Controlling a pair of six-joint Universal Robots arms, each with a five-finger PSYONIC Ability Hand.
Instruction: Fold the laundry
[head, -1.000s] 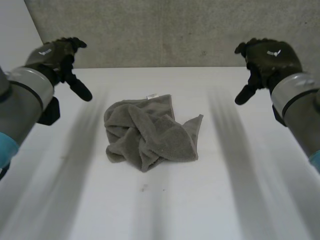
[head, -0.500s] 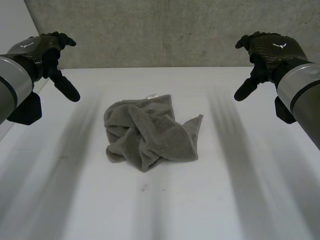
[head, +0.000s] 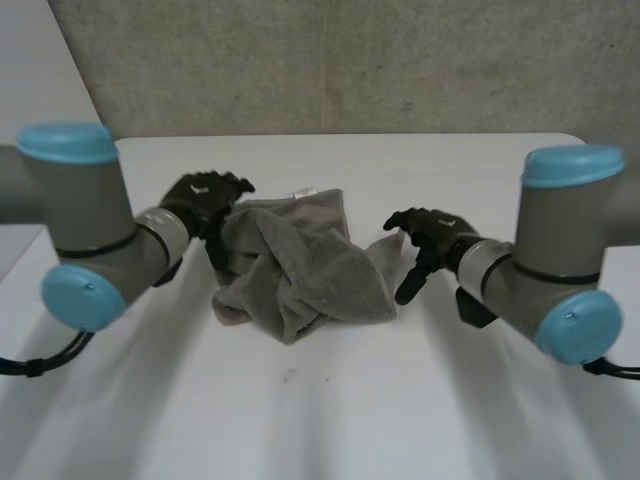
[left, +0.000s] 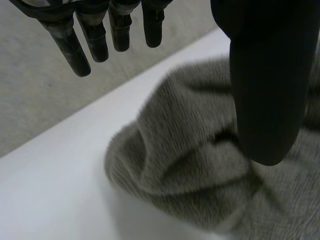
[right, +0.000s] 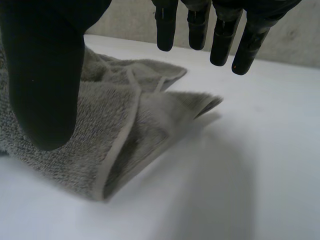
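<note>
Fingers (left: 67, 42) of the left hand (head: 205, 195) and right hand (head: 432, 228) are spread, holding nothing, flanking a crumpled towel (head: 300, 265) on the worktop (head: 330, 420). Soft, light and floppy, it looks best pinched at the hemmed corner near the right hand

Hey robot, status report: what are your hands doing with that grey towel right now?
Left hand open, at left edge of towel. Right hand open, by its right corner. Towel crumpled on table. Nothing in the way.
</note>
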